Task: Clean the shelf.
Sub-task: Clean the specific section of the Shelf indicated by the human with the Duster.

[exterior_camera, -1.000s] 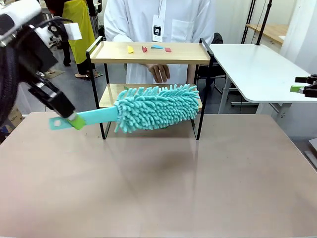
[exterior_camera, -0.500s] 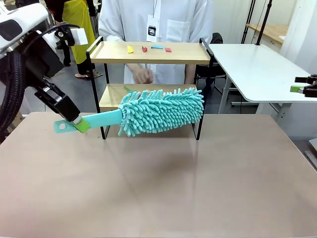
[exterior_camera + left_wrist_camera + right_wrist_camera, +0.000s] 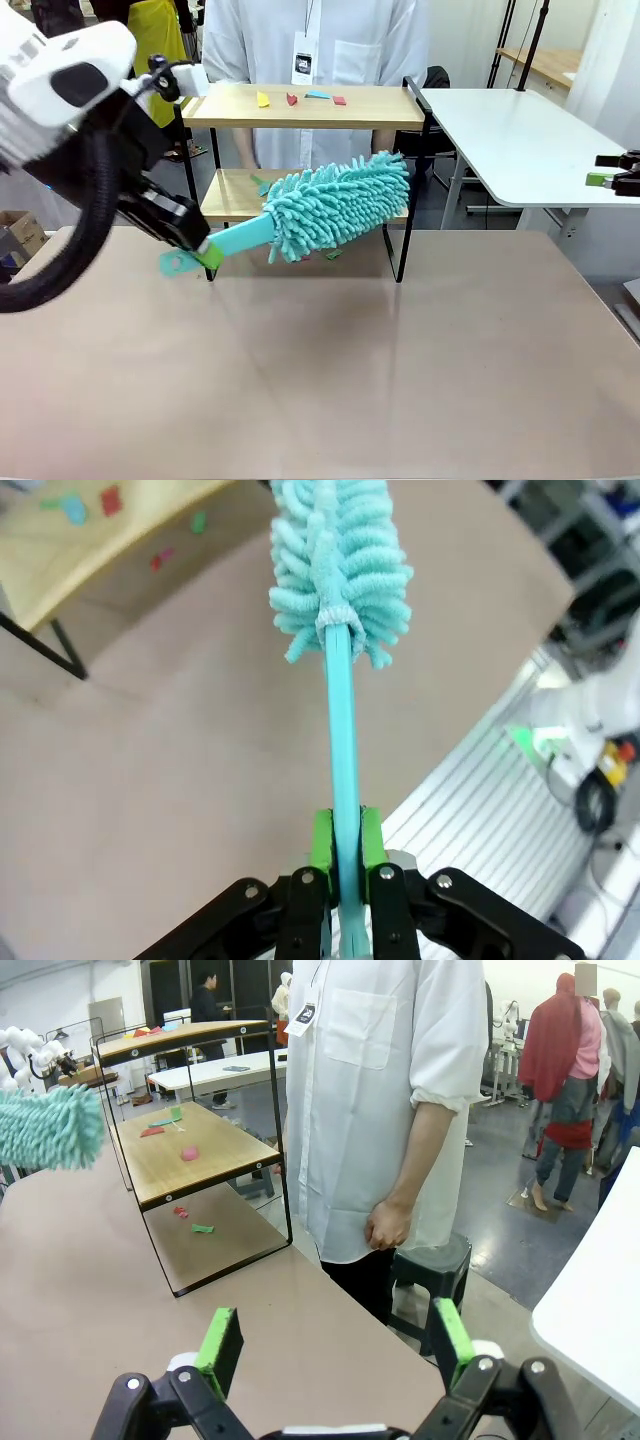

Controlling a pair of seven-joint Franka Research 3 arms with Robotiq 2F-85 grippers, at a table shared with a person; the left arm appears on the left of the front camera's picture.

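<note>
The shelf (image 3: 305, 107) stands at the far side of the beige tabletop, with several small coloured scraps (image 3: 291, 98) on its top board and green bits on its lower board (image 3: 232, 190). My left gripper (image 3: 205, 254) is shut on the handle of a teal fluffy duster (image 3: 335, 205). The duster's head tilts up to the right in front of the lower tier. In the left wrist view my left gripper (image 3: 340, 845) clamps the duster (image 3: 340, 560) handle, with the shelf (image 3: 90, 540) at the upper left. My right gripper (image 3: 335, 1345) is open and holds nothing; the shelf (image 3: 190, 1155) lies beyond it.
A person in a white shirt (image 3: 320, 40) stands behind the shelf. A white table (image 3: 520, 140) is at the right, near my right gripper (image 3: 615, 180). A green scrap (image 3: 332, 254) lies on the beige tabletop (image 3: 320, 380) under the duster head.
My left arm has moved right and toward the shelf, swinging the duster head up and to the right. The person's hand behind the lower tier has drawn away.
</note>
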